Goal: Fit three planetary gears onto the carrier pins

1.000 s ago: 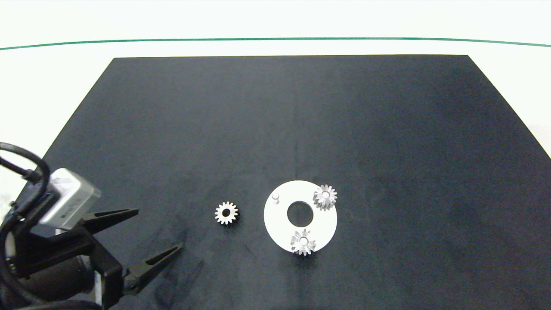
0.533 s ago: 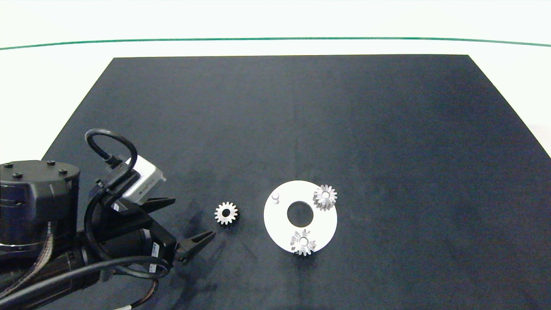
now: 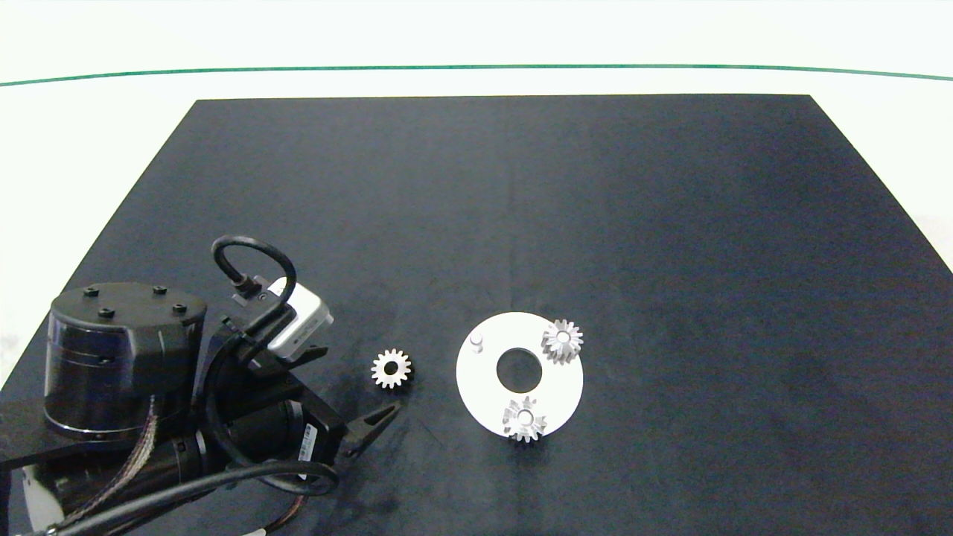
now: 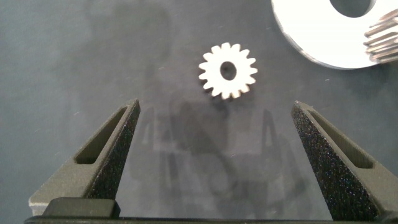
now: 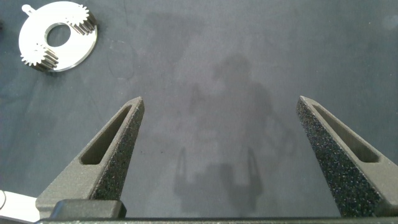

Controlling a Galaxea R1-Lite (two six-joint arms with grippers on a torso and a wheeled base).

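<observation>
The left arm reaches in from the head view's eight o'clock corner, its left gripper (image 4: 214,127) low over the black mat (image 3: 670,223) with fingers (image 4: 112,146) spread wide, aimed toward three o'clock at the loose gear (image 3: 391,368); in that view the wrist camera hides one finger. The loose gear lies flat, bore upward, at nine o'clock of the white disc (image 3: 484,387); two mounted gears (image 3: 562,340) sit at two and six o'clock, one bare pin (image 3: 476,341) at ten. The right gripper (image 5: 221,149), also spread, appears only in its own wrist view, well apart from the disc.

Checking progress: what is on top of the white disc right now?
On the white disc sit two planetary gears, each on a pin, plus one bare carrier pin. The disc surface under the gears is hidden.
</observation>
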